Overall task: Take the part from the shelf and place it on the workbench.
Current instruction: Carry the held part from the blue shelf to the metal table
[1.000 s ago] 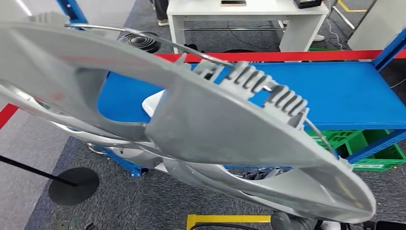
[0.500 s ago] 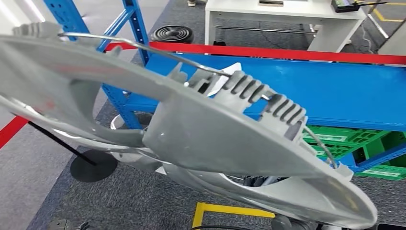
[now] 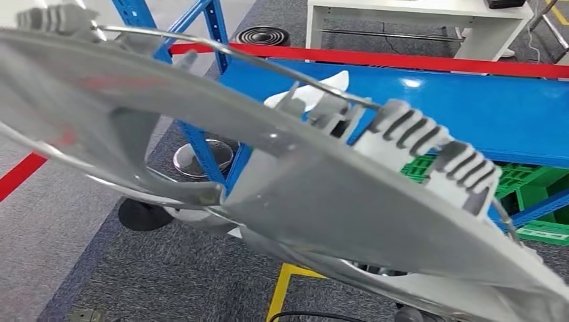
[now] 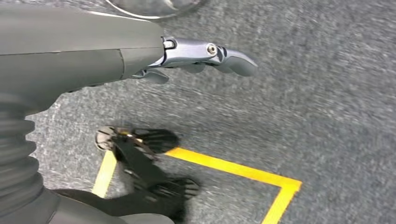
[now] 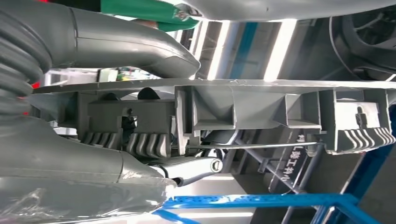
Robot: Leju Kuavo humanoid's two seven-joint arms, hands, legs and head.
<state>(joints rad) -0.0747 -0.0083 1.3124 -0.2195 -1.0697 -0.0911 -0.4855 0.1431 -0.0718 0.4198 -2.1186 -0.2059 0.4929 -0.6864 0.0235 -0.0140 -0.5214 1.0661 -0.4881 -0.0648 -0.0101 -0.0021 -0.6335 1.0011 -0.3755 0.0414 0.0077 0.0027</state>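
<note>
1. the large grey moulded part point(image 3: 315, 194) fills the head view, tilted, carried above the dark carpet floor point(image 3: 168, 282) in front of the blue shelf point(image 3: 470, 114).
2. in the right wrist view the right hand point(image 5: 140, 154) grasps the part point(image 5: 224, 112): its thick thumb lies on one face and a finger point(image 5: 191, 169) hooks beneath the ribbed clips.
3. in the left wrist view the left hand point(image 4: 140, 56) reaches over the carpet point(image 4: 327, 116), fingers point(image 4: 210, 51) extended; it is not holding the part.
4. a white table point(image 3: 416, 13) stands beyond the shelf; green crates point(image 3: 530, 194) sit beneath the shelf.
</note>
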